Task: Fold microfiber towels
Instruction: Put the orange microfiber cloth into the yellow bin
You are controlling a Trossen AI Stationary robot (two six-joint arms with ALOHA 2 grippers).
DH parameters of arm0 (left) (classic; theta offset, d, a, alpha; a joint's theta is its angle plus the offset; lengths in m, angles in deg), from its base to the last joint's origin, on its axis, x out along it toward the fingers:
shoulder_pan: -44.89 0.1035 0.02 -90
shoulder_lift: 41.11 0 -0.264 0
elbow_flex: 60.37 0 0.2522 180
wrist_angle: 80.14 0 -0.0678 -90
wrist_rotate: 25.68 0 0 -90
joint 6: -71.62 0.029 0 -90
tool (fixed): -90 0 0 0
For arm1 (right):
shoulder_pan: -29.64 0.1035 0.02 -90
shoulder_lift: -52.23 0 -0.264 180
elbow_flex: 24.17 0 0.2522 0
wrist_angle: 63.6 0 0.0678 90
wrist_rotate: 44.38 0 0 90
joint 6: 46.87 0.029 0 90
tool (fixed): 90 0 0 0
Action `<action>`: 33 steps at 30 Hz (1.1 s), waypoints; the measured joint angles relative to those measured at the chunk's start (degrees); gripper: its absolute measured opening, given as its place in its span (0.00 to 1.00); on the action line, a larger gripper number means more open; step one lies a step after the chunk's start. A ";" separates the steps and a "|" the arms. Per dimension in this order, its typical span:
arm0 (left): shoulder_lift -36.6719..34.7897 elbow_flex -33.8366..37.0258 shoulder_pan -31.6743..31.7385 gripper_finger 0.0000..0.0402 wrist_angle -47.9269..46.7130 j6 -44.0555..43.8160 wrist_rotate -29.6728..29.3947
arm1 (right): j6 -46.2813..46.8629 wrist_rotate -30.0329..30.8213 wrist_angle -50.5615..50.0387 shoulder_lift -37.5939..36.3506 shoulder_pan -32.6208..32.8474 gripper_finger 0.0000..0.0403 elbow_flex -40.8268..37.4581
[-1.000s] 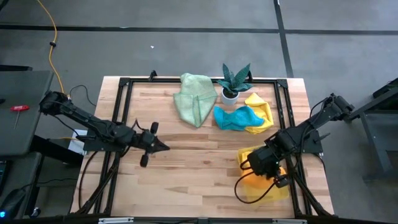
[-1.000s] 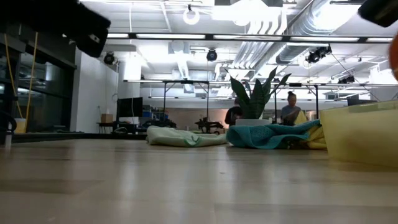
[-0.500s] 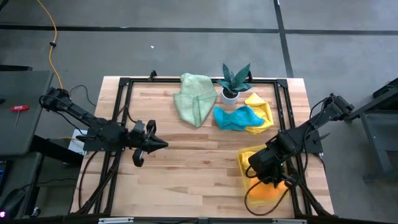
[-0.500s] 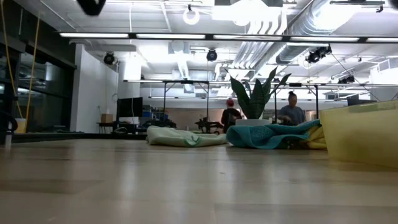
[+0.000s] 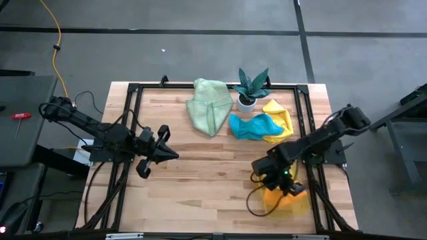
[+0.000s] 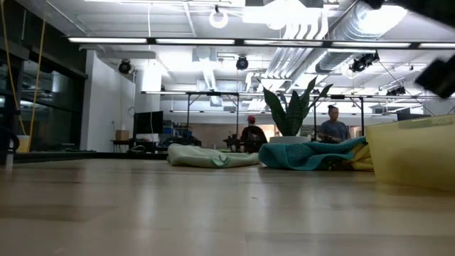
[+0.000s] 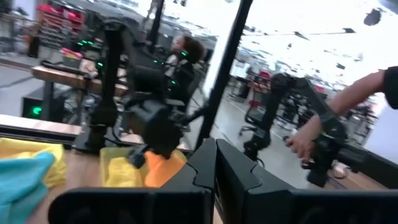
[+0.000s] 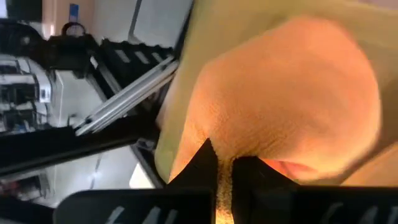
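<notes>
An orange towel [image 5: 279,199] lies bunched in the translucent yellow tray [image 5: 303,204] at the near right, with my right gripper [image 5: 288,189] shut on it from above. A pale green towel [image 5: 209,105], a teal towel [image 5: 255,126] and a yellow towel [image 5: 280,120] lie crumpled along the far side of the table. My left gripper [image 5: 175,156] hovers shut and empty over the table's left part, pointing toward the right. My right gripper pinches a bunched fold of the orange towel [image 8: 249,134] between its two fingers, slanting down from above. How many layers it has cannot be told. The cloth bulges out beyond the fingertips [image 8: 205,163] and hangs into the yellow tray [image 7: 118,171].
A small spiky plant in a white pot [image 5: 249,91] stands at the far edge between the green and yellow towels. A black frame [image 5: 133,100] runs around the table. Bare wood [image 5: 207,173] spreads across the middle and near side. People show in the room beyond [image 6: 333,128].
My left gripper has risen and tipped its fingers upward, leaving the low view. My right gripper has come down toward the tray with the orange towel, shifting a little toward the table's left and turning at the wrist; the towel has sunk into the tray.
</notes>
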 joint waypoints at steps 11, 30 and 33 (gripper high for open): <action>0.00 0.00 0.30 0.00 -0.14 -3.80 0.14 | -6.81 -3.97 0.50 1.53 -1.43 0.00 4.13; 0.00 0.04 0.32 0.00 -0.15 -7.44 -4.13 | 21.50 3.90 6.42 1.88 -6.82 0.00 -11.22; 0.00 0.04 0.32 0.00 -0.15 -7.44 -4.43 | 23.30 5.27 6.93 1.80 -7.59 0.00 -10.79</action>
